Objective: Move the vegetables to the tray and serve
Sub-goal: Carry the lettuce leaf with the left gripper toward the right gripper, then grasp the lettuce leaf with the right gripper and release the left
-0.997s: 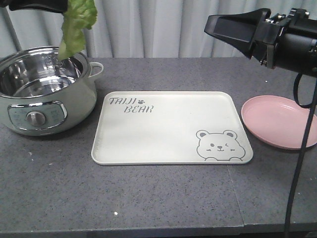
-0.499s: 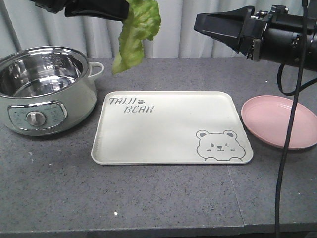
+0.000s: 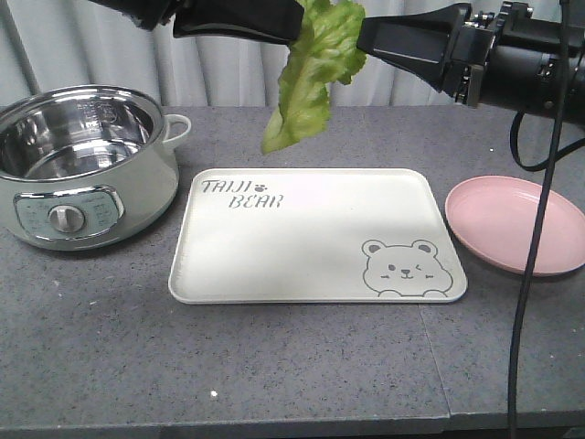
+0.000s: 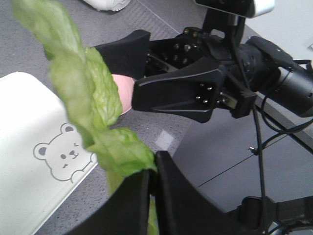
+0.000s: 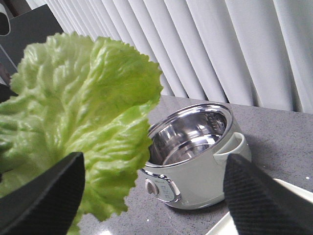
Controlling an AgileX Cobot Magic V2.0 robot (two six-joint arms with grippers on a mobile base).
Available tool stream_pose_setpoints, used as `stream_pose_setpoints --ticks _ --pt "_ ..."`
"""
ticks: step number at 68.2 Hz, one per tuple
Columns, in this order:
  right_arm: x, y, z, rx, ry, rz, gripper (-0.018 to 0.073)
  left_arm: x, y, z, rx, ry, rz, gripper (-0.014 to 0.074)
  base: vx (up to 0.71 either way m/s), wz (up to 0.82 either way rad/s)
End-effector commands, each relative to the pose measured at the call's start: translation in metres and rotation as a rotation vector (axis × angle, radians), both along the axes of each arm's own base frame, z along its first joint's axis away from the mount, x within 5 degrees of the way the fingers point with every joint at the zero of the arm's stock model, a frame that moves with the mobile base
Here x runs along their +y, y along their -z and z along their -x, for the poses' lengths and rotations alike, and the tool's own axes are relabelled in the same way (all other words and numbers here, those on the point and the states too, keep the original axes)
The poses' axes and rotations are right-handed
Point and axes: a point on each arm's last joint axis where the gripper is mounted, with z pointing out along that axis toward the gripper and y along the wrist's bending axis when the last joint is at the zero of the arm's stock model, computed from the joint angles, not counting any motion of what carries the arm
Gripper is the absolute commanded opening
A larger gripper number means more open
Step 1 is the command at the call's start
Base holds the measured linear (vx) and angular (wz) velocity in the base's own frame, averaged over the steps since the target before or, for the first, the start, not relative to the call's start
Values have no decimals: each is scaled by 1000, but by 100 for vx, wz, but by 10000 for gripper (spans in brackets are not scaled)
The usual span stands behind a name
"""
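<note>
Green lettuce leaf [image 3: 311, 78]: 1 pc, ruffled, paler rib, hanging in air by its top end, tip down. Front cam: lower tip shows at abt 12 o'clock of the tray [image 3: 311, 238], above its far edge. No contact w/ tray or table [image 3: 274, 366].
L gripper [image 3: 297, 23]: comes in from 10 o'clock at top of front cam. Jaws pressed together on leaf's upper end. L wrist cam shows the two black fingers closed w/ leaf squeezed btwn them.
R gripper [image 3: 370, 38]: comes in from 2 o'clock, abt same height as L, tips right beside leaf at its 3 o'clock. Jaws spread wide, holding nothing. R wrist cam shows both ribbed pads far apart, leaf filling left half of view ahead of them. Touching leaf or not: can't tell.
Tray: cream, rect, rounded corners, flat on table, mid-scene. Grey "TAIJI BEAR" lettering at its 10 o'clock corner, winking bear at 4 o'clock corner. L wrist cam shows bear corner below the hanging leaf.
Pink plate [image 3: 512, 224]: round, on table at 3 o'clock of tray, near but apart.
Pot [image 3: 82, 165]: pale-green electric cooker, shiny steel inner, knob on front panel, side handle toward tray. Sits at 9 o'clock of tray, apart from it.
Table: grey speckled top, seam toward 5 o'clock.
Curtain [image 3: 228, 73]: light, pleated, behind table at 12 o'clock.
Cable [image 3: 530, 274]: black, drops from R arm across the plate's near part in front cam.
</note>
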Motion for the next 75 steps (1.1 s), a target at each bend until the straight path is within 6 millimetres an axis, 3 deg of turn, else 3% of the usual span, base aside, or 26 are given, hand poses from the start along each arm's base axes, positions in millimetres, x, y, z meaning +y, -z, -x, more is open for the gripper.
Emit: stream_pose_setpoints --ticks 1,49,58,75 --pt "-2 -29 9 -62 -12 -142 559 2 -28 20 -68 19 134 -6 0 0" --pt "2 -31 17 -83 -110 -152 532 -2 -30 23 -53 48 168 -6 0 0" --pt "4 -32 21 -124 -150 -141 420 -2 -30 24 -52 49 167 -6 0 0" --pt "4 -32 22 -157 -164 -129 13 -2 -29 24 -46 58 156 -6 0 0"
